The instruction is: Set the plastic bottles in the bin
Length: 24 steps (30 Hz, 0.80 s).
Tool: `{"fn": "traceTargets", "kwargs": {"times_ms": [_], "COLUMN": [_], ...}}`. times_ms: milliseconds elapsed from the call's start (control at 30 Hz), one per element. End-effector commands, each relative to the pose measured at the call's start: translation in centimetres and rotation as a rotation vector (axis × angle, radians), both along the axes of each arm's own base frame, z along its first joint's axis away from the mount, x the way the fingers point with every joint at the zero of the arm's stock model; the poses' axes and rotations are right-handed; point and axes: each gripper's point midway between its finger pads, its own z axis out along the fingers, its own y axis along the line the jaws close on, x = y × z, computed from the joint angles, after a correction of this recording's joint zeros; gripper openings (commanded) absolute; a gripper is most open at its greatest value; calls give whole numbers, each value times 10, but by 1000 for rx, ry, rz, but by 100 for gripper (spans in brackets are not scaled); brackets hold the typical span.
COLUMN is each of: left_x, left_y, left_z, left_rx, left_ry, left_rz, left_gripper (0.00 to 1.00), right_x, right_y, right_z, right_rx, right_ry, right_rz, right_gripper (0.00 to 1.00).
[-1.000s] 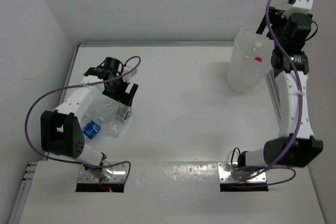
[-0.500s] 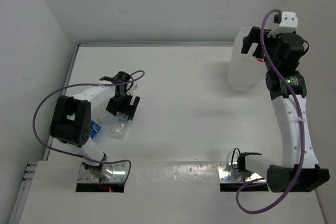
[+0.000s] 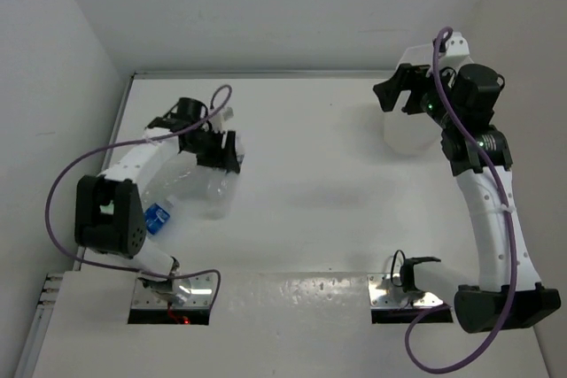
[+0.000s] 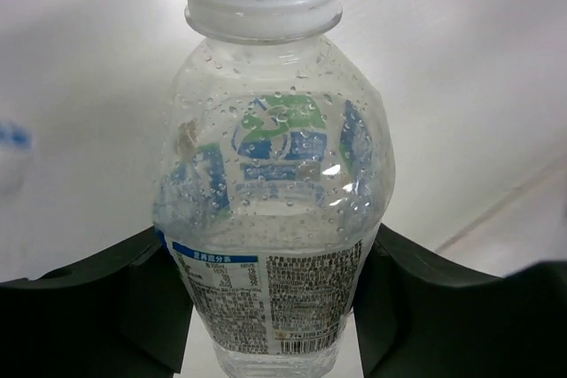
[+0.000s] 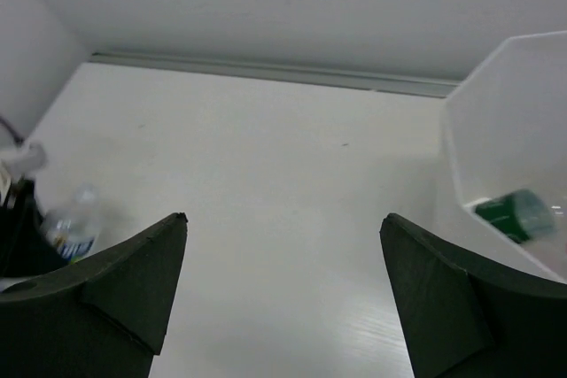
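Note:
A clear plastic bottle [image 4: 275, 192] with a white cap and a blue and green label fills the left wrist view. My left gripper [image 4: 268, 235] is shut on its lower body, one dark jaw pressed against each side. From above, that gripper [image 3: 223, 151] sits at the table's left with the bottle [image 3: 202, 187] under it. A second bottle [image 3: 157, 218] with a blue label lies beside the left arm. The bin [image 3: 409, 135] stands at the back right and holds a dark green labelled bottle [image 5: 516, 213]. My right gripper [image 3: 396, 95] hangs open and empty at the bin's left rim.
The side wall runs close along the table's left edge [image 3: 113, 143], next to the left arm. The back wall meets the table just behind the bin [image 5: 505, 130]. The right wrist view catches the held bottle [image 5: 74, 229] far off at its left.
My left gripper went from wide open to shut on the clear bottle and shifted with it. The right arm swung left, carrying its open gripper from above the bin to its left rim.

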Motion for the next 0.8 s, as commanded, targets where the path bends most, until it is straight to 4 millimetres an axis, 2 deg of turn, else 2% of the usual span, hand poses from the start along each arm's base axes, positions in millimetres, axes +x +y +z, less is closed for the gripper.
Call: {"fn": "traceTargets", "kwargs": {"times_ms": [0, 33, 67, 100, 133, 167, 233, 267, 300, 367, 400, 433, 467, 533, 567, 633, 767], "left_x": [18, 5, -2, 6, -5, -13, -19, -24, -33, -35, -40, -48, -51, -61, -63, -67, -74], "left_y": [-64, -78, -82, -88, -95, -103, -112, -117, -128, -141, -146, -154, -158, -169, -172, -177, -181], "left_z": [152, 177, 194, 219, 223, 235, 263, 272, 280, 279, 285, 288, 287, 291, 293, 295, 302], "left_rx": [-482, -611, -672, -725, -813, -855, -906, -920, -934, -951, -960, -967, -965, -972, -971, -972, -975], "left_ry": [-399, -412, -438, -564, -482, -501, -587, -603, -614, -558, -559, -565, -568, -586, -594, -599, -628], "left_rz": [-282, -357, -378, -426, -388, -416, -448, -474, -520, -549, -582, -619, -640, -685, -692, -707, -733], "left_gripper": [40, 40, 43, 44, 44, 44, 44, 44, 44, 44, 44, 44, 44, 44, 44, 44, 44], "right_x": [-28, -30, -35, -38, -42, -51, -55, -63, -64, -63, -61, -67, -61, -66, -62, -63, -64], "right_y": [47, 57, 72, 81, 93, 112, 129, 148, 153, 170, 175, 185, 192, 206, 211, 218, 229], "right_z": [13, 15, 17, 24, 29, 30, 42, 41, 46, 47, 52, 62, 55, 69, 66, 71, 62], "right_rx": [126, 177, 231, 272, 289, 307, 318, 321, 320, 316, 309, 306, 296, 274, 269, 264, 254], "right_ry": [0, 22, 54, 56, 53, 75, 61, 80, 70, 76, 62, 43, 62, 22, 26, 12, 35], "right_rz": [242, 277, 333, 365, 446, 504, 565, 624, 641, 686, 700, 732, 743, 781, 787, 794, 814], "right_gripper": [88, 86, 86, 86, 85, 85, 85, 85, 85, 85, 85, 85, 85, 82, 82, 78, 65]}}
